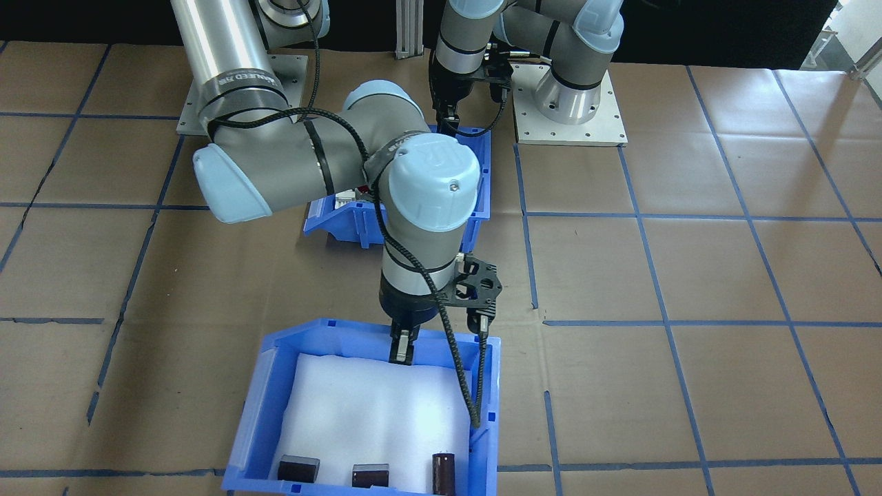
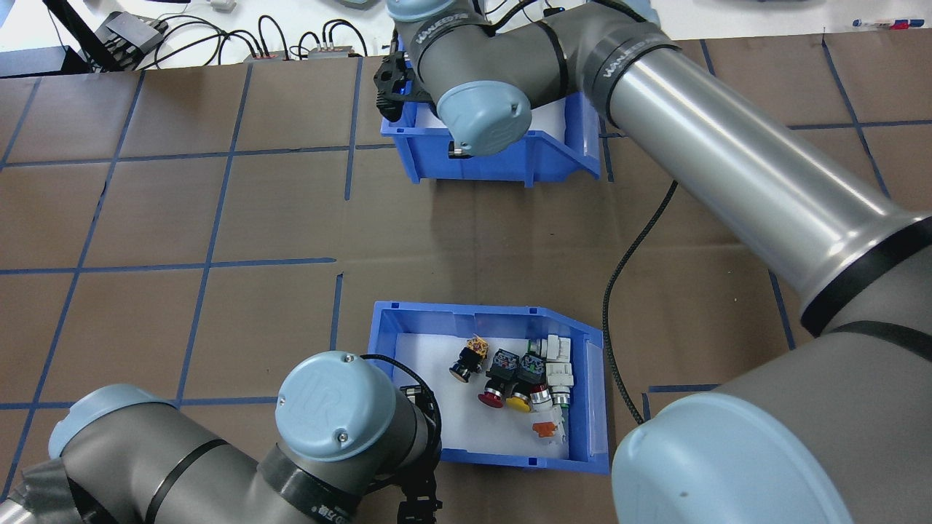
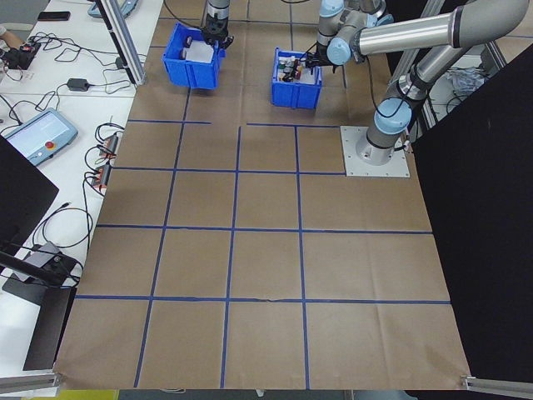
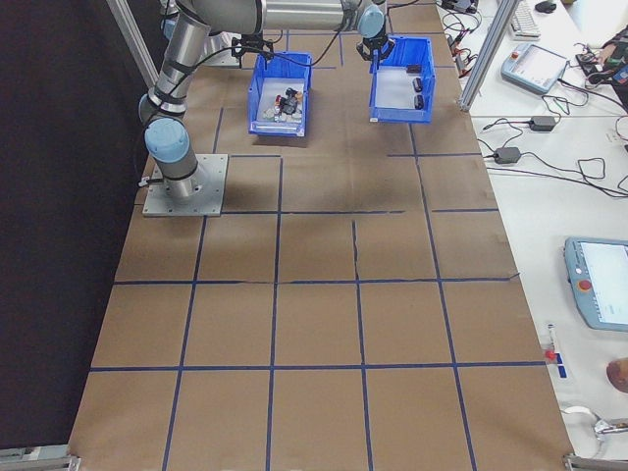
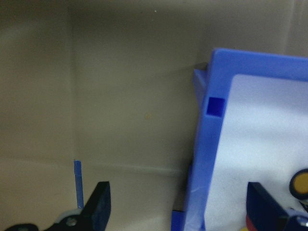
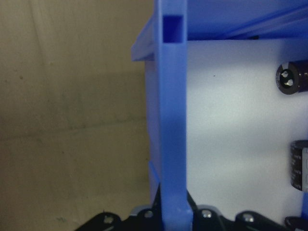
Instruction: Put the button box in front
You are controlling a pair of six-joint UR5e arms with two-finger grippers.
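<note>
While right gripper [image 1: 402,355] jaws pinch rim of other bin [image 1: 265,386] at counter's [image 2: 218,218] far side, button box [image 2: 437,320] sits near robot; left gripper [image 5: 178,211] jaws wide, straddling its wall. Judged step: swapping bins. Next: close, lift box forward

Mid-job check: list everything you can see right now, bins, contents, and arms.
button box: 1, blue, white-lined, table centre, nearer the robot.
push-buttons: several, red, yellow, white, black, clustered inside the button box.
second bin: 1, blue, white-lined, farther from the robot.
dark components: 3, in a row in the second bin, along its far side.
table: brown cover, blue tape grid.
teach pendants: 2, grey, on the side bench among cables.
left gripper: open, straddling the button box wall.
right gripper: shut on the second bin's wall.
</note>
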